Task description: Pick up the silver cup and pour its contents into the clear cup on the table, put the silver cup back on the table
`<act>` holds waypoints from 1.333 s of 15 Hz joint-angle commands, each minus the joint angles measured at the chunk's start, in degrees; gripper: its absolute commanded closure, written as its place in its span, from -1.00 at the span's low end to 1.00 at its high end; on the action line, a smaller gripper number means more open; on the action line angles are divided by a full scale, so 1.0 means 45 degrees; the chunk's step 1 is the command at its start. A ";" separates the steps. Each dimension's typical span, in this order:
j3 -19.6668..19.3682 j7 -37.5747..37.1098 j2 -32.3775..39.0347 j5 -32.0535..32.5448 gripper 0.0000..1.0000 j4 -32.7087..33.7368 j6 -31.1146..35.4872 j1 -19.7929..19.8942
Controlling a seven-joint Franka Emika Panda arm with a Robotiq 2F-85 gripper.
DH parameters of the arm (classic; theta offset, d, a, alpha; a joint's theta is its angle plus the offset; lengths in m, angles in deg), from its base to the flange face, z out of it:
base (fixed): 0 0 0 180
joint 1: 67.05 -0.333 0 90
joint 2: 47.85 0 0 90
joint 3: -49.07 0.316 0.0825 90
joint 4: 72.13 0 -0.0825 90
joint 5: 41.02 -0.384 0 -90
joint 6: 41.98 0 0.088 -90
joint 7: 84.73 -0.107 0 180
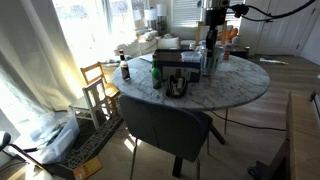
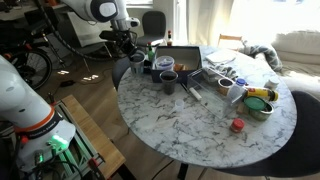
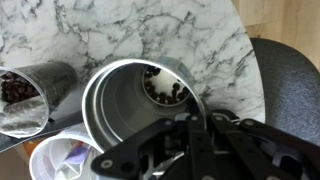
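Observation:
The silver cup [image 3: 125,105] fills the wrist view, with dark beads lying inside it against its wall. My gripper [image 3: 185,125] is shut on its rim, one finger inside and one outside. The clear cup [image 3: 25,95] lies at the left in this view, holds dark beads and is close to the silver cup. Both are over the marble table [image 3: 150,35]. In both exterior views my gripper [image 1: 210,45] [image 2: 135,50] is near the table's edge [image 2: 200,125], with the silver cup [image 2: 138,62] under it.
A white cup [image 3: 65,160] sits right below the silver cup. A dark chair [image 3: 290,90] [image 1: 165,125] stands at the table's edge. A dark tray [image 2: 185,58], dark cups [image 2: 165,70], a bowl [image 2: 258,105] and a small red thing [image 2: 237,125] are on the table. A wooden chair [image 1: 97,85] stands aside.

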 commanded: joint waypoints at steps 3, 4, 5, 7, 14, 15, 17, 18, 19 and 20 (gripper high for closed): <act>-0.1711 0.4745 -0.1726 -0.3231 0.98 -0.1035 -0.0664 0.0482; -0.2173 0.5636 -0.1813 -0.3895 0.98 -0.0950 -0.0894 0.0531; -0.2670 0.6537 -0.1817 -0.4751 0.98 -0.0804 -0.1249 0.0547; -0.3481 0.8075 -0.1915 -0.6290 0.98 -0.0670 -0.1477 0.0689; -0.3230 0.7848 -0.1766 -0.6044 0.93 -0.0610 -0.1226 0.0920; -0.3229 0.7848 -0.1766 -0.6049 0.98 -0.0610 -0.1227 0.0918; -0.3553 0.8090 -0.1474 -0.6447 0.98 -0.0206 -0.1380 0.1051; -0.3778 0.8223 -0.1321 -0.6707 0.98 -0.0023 -0.1426 0.1184; -0.3968 0.8396 -0.1209 -0.7003 0.98 0.0146 -0.1558 0.1287; -0.4208 0.8689 -0.1050 -0.7449 0.98 0.0335 -0.1691 0.1376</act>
